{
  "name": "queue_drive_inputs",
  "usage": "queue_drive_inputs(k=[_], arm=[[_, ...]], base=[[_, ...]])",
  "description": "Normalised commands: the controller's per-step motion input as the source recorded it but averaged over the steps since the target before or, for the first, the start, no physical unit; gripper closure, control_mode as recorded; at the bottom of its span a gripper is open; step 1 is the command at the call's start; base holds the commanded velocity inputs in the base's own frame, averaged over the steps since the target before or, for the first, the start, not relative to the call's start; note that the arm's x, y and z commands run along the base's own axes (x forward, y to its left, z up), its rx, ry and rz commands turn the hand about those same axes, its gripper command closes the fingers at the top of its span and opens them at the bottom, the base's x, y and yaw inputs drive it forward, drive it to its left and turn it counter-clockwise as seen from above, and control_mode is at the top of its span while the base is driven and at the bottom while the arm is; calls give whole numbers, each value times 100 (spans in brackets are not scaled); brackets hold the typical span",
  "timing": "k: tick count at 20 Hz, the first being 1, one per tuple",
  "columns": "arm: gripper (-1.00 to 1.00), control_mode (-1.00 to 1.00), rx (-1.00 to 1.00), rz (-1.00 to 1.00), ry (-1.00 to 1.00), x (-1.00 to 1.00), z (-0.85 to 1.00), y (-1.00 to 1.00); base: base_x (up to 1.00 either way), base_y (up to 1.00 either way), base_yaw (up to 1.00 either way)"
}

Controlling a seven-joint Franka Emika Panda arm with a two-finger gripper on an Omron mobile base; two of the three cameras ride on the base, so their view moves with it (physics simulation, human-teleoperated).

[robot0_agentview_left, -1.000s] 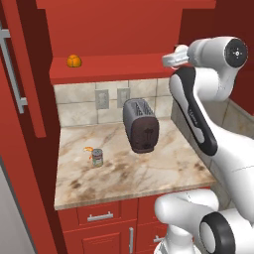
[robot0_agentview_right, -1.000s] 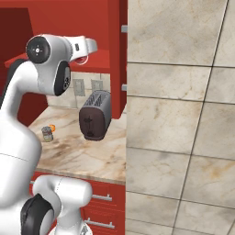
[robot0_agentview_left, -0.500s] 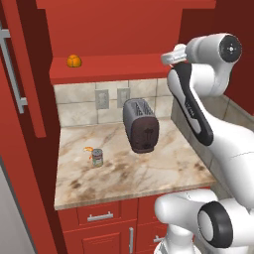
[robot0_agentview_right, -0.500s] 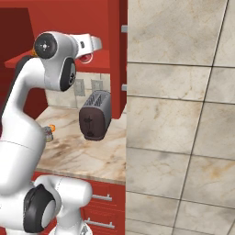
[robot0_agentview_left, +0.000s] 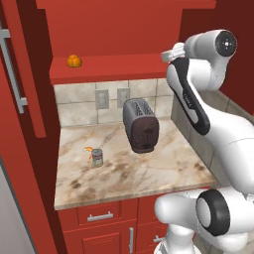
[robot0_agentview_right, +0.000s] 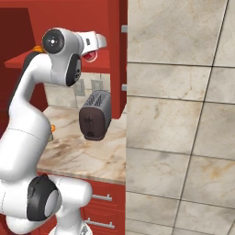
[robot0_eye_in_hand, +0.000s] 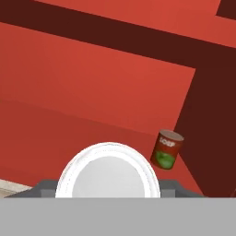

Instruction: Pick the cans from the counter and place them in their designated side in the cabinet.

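Claw (robot0_eye_in_hand: 108,184): raised to cabinet height at the right end of the shelf, closed around a can (robot0_eye_in_hand: 108,173) whose round white top faces the hand camera; in the right base view a bit of red (robot0_agentview_right: 90,55) shows between the fingers, so this is the red can. The fingers themselves are mostly hidden behind the can, seen as grey stubs on either side.

Shelf (robot0_eye_in_hand: 69,124): plain red board inside the cabinet (robot0_agentview_left: 124,30), just beyond the claw. A dark can with a green-and-red label (robot0_eye_in_hand: 166,150) stands on it, tilted in the hand view (the camera rolls with the hand, so its true lean cannot be told), near the dark inner corner. A small orange fruit (robot0_agentview_left: 74,60) sits towards the left end of the shelf, well apart from the claw.

Cabinet door (robot0_agentview_left: 22,74): tall, red, swung open at the left, with a silver bar handle (robot0_agentview_left: 14,69).

Worktop (robot0_agentview_left: 149,173): beige-brown marbled slab below the shelf. The silver-grey can (robot0_agentview_left: 97,158) stands upright on its left part, with a small orange item (robot0_agentview_left: 88,149) just beside it. A dark toaster (robot0_agentview_left: 141,125) stands near the middle, towards the tiled back wall with two sockets (robot0_agentview_left: 111,98).

Drawers (robot0_agentview_left: 99,218): red fronts with silver handles under the worktop.
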Motion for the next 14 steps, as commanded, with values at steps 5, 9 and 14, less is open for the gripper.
queue_drive_inputs(k=[5,9,14], arm=[[100,-100,-1,0,3,24,0,-6],[100,-100,-2,0,3,19,-2,-8],[100,-100,-2,0,2,16,-4,-10]], base=[[0,0,0],[0,0,0],[0,0,0]])
